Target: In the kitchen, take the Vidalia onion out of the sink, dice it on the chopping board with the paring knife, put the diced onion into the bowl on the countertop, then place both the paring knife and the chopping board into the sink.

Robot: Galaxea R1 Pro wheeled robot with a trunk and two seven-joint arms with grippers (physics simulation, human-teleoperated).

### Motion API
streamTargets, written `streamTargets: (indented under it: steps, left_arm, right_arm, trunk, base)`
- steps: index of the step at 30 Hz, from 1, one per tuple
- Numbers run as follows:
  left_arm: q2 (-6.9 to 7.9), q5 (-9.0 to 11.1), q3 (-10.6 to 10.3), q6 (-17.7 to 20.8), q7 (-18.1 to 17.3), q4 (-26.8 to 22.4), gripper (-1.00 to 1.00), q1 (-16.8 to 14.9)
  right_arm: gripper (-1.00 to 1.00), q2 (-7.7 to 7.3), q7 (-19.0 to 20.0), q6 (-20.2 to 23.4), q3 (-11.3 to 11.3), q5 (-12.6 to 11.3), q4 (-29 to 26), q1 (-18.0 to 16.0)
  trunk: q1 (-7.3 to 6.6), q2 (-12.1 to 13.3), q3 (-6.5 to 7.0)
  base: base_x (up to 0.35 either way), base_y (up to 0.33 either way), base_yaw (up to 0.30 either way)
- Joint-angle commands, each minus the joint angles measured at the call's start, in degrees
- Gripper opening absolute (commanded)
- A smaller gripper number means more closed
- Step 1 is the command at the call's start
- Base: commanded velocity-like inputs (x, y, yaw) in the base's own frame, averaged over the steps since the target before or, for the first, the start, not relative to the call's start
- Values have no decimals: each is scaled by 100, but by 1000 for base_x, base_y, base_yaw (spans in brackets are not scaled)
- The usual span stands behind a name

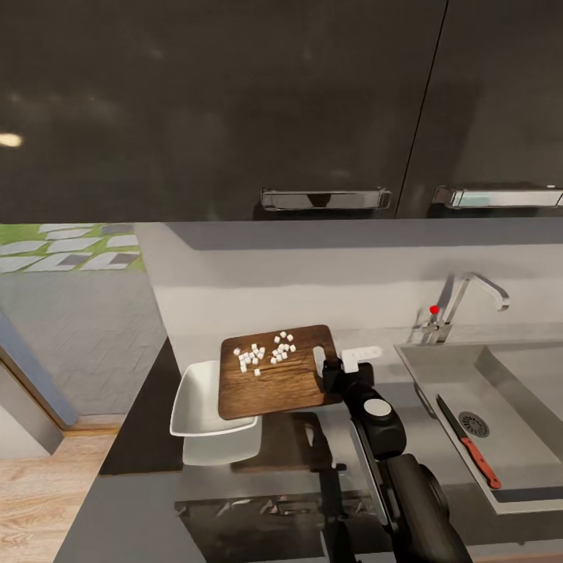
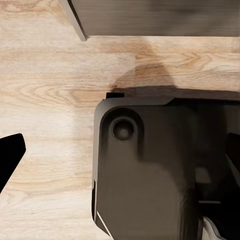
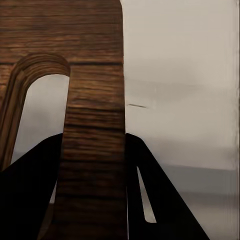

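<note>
My right gripper [image 1: 332, 367] is shut on the slot end of the brown chopping board [image 1: 274, 383] and holds it raised above the countertop [image 1: 375, 426]. Several white diced onion pieces [image 1: 264, 353] lie on the board's far half. The board's left end hangs over the white bowl [image 1: 191, 403]. In the right wrist view the dark fingers [image 3: 30, 190] clamp the board [image 3: 92, 125] beside its slot. The red-handled paring knife [image 1: 467, 442] lies in the sink [image 1: 516, 367] near the drain. My left gripper [image 2: 122, 152] hangs open over the wooden floor [image 2: 50, 85] and the robot's dark base.
The chrome tap [image 1: 465, 301] with its red knob stands behind the sink. Dark wall cabinets [image 1: 234, 102] hang close overhead. The counter ends just left of the bowl, with wooden floor [image 1: 39, 485] beyond.
</note>
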Motion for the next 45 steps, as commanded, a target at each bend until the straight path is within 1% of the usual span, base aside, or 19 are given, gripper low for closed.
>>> streamTargets:
  steps: [1, 2, 4, 6, 7, 9, 14, 25, 30, 42, 45]
  left_arm:
    - [4, 59, -43, -19, -16, 4, 100, -5]
    - [4, 59, -43, -19, -16, 3, 100, -5]
    - [4, 59, -43, -19, -16, 3, 100, -5]
    - [4, 59, -43, -19, -19, 3, 100, -5]
    - [4, 59, -43, -19, -19, 3, 100, -5]
    - [4, 59, -43, -19, -16, 3, 100, -5]
    - [4, 59, -43, -19, -19, 3, 100, -5]
    - [4, 59, -43, -19, -17, 3, 100, -5]
    - [4, 59, -43, -19, -18, 3, 100, -5]
    - [-4, 59, -43, -19, -18, 3, 100, -5]
    - [-5, 59, -43, -19, -16, 3, 100, -5]
  right_arm:
    - [-100, 0, -64, 33, 12, 46, -5, -5]
    - [-100, 0, -119, 32, 17, 72, -5, -5]
    - [-100, 0, -213, 32, 148, 94, -5, -7]
    - [-100, 0, -375, 31, 446, 110, 0, -7]
    - [-100, 0, -468, 31, 521, 108, 4, -5]
    - [-100, 0, -551, 31, 573, 104, 4, -5]
    - [-100, 0, -598, 23, 621, 102, 3, -7]
    - [-100, 0, -610, 1, 625, 109, 8, -5]
    - [-100, 0, -848, -11, 625, 103, 12, -5]
    - [-100, 0, -911, -15, 634, 101, 21, -7]
    - [-100, 0, -1036, -20, 663, 102, 19, -6]
  trunk:
    - [3, -12, -12]
    - [3, -12, -12]
    - [3, -12, -12]
    - [3, -12, -12]
    - [3, -12, -12]
    - [3, -12, -12]
    - [3, -12, -12]
    - [3, -12, -12]
    - [3, -12, -12]
    - [3, -12, -12]
    - [3, -12, -12]
  base:
    - [0, 0, 0]
    - [0, 0, 0]
    - [0, 0, 0]
    - [0, 0, 0]
    - [0, 0, 0]
    - [0, 0, 0]
    - [0, 0, 0]
    - [0, 0, 0]
    - [0, 0, 0]
    - [0, 0, 0]
    - [0, 0, 0]
